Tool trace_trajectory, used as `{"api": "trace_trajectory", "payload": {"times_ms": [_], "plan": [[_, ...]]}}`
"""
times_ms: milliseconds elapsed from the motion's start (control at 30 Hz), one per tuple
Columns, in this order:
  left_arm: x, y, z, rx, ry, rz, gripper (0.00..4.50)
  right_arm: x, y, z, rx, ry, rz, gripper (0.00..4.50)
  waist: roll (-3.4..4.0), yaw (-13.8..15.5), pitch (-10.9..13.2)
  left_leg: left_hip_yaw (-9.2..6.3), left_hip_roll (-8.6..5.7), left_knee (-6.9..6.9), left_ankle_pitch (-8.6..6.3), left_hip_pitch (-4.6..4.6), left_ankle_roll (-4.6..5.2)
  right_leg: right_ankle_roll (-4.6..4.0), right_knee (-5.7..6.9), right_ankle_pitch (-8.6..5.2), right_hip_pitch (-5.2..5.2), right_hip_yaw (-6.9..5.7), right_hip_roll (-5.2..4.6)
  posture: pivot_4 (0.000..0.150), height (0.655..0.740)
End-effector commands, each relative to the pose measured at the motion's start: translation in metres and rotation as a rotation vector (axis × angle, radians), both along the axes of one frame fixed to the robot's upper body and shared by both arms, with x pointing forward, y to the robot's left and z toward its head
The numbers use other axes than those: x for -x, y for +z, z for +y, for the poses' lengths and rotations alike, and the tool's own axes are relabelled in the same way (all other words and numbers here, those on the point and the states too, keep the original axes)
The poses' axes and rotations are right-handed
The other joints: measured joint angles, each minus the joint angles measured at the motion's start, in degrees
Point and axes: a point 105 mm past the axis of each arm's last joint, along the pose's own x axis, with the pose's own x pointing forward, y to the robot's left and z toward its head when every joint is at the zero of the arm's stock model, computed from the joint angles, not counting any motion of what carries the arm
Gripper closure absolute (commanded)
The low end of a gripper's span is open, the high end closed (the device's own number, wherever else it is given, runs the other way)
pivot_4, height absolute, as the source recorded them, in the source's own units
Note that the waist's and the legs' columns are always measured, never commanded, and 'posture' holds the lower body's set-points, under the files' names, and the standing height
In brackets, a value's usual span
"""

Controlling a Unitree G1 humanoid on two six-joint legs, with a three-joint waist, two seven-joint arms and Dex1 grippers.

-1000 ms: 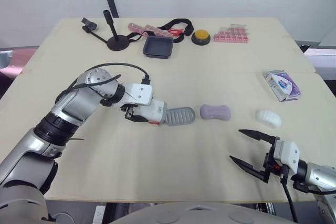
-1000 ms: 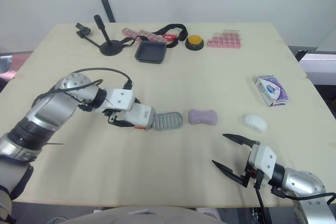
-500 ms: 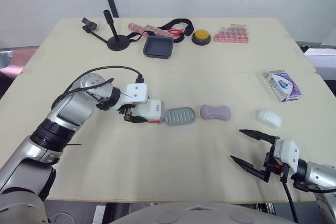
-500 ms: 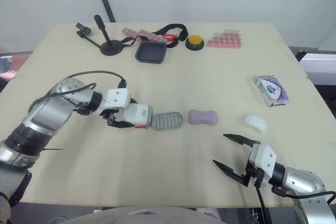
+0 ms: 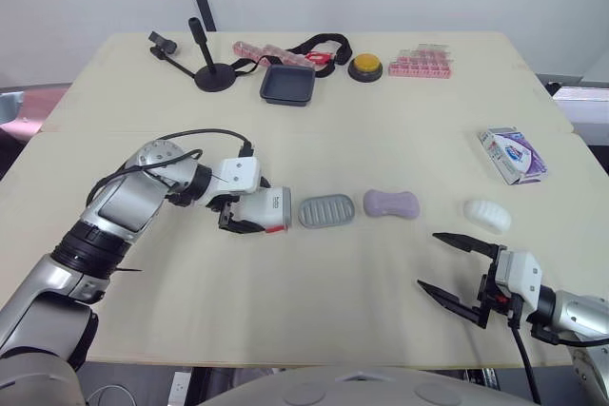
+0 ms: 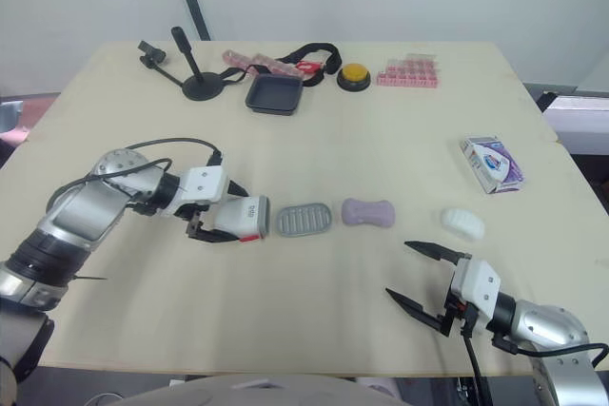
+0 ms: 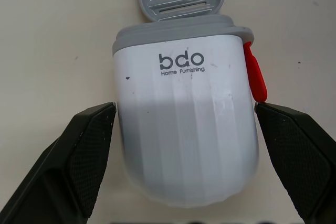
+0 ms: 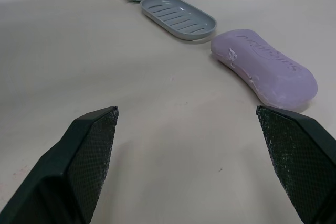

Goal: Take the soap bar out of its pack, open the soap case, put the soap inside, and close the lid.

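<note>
since my left tool (image 7: 185, 111) grips the white plastic soap case shell (image 5: 266, 208), its grey slotted tray (image 5: 326, 209) lies exposed for loading; purple soap bar (image 5: 390, 203) just beside it on bench (image 5: 381, 121); right tool (image 5: 428, 260) apart, idle.

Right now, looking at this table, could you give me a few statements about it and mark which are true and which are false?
1. The purple soap bar lies bare on the table, outside its pack. True.
2. The soap sits in the grey tray. False: the tray is empty and the soap lies beside it.
3. The left fingers grip the white case shell on both sides. True.
4. The right fingers are closed on the soap pack. False: they are spread open and hold nothing; the pack lies apart from them on the table.
</note>
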Motion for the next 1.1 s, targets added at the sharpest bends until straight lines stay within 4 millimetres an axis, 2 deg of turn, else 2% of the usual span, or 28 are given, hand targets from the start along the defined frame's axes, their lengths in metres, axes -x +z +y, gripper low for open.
{"api": "trace_trajectory", "payload": {"times_ms": [33,267,333,400,700,933,1100], "plan": [[-0.001,0.018,0.005,0.096,-0.015,-0.041,0.0,0.002,0.004,-0.001,0.012,0.011,-0.021,0.0,0.0,-0.1,0.0,0.01,0.0,-0.01,0.0,0.0,0.0,0.0,0.0,0.0,0.0,0.01,0.0,0.15,0.74],[0.004,0.056,0.009,0.357,-0.019,-0.058,0.0,0.003,0.005,-0.004,0.023,0.023,-0.014,0.0,0.0,-0.14,0.0,0.01,0.0,-0.03,0.0,0.0,0.0,0.0,-0.02,0.0,0.0,-0.01,0.0,0.15,0.74],[0.002,0.07,0.014,0.471,0.034,-0.084,0.0,-0.003,0.011,-0.002,0.018,0.021,-0.02,0.0,0.0,-0.21,0.0,0.01,0.0,-0.04,0.0,-0.04,0.0,0.0,-0.03,0.0,0.0,0.0,0.0,0.15,0.74],[0.004,0.072,0.021,0.564,0.103,-0.087,0.0,-0.009,0.017,0.002,0.026,0.031,-0.03,0.0,0.02,-0.58,-0.01,0.03,0.0,-0.03,0.0,-0.05,0.0,0.0,-0.03,0.0,0.0,0.01,0.0,0.15,0.74],[0.035,0.03,0.044,0.65,0.343,-0.105,0.0,-0.025,0.04,0.022,0.071,0.072,-0.055,0.0,-0.03,-0.56,-0.03,-0.12,0.03,-0.15,-0.03,0.03,0.01,0.02,-0.48,0.01,0.2,-0.19,0.01,0.15,0.74],[0.078,0.0,0.045,0.62,0.312,-0.041,0.0,-0.051,0.068,0.03,0.179,0.095,-0.073,0.0,-0.05,-1.45,-0.01,-0.07,0.03,-0.29,-0.02,0.36,-0.01,0.03,-0.62,0.01,0.33,-0.12,0.0,0.15,0.74],[0.105,-0.026,0.04,0.58,0.303,0.028,0.0,-0.068,0.081,0.032,0.326,0.171,-0.003,0.0,-0.05,-1.76,0.0,0.04,0.04,-0.66,0.01,0.76,-0.05,0.03,-0.92,0.01,0.61,-0.04,-0.01,0.15,0.74]]}}
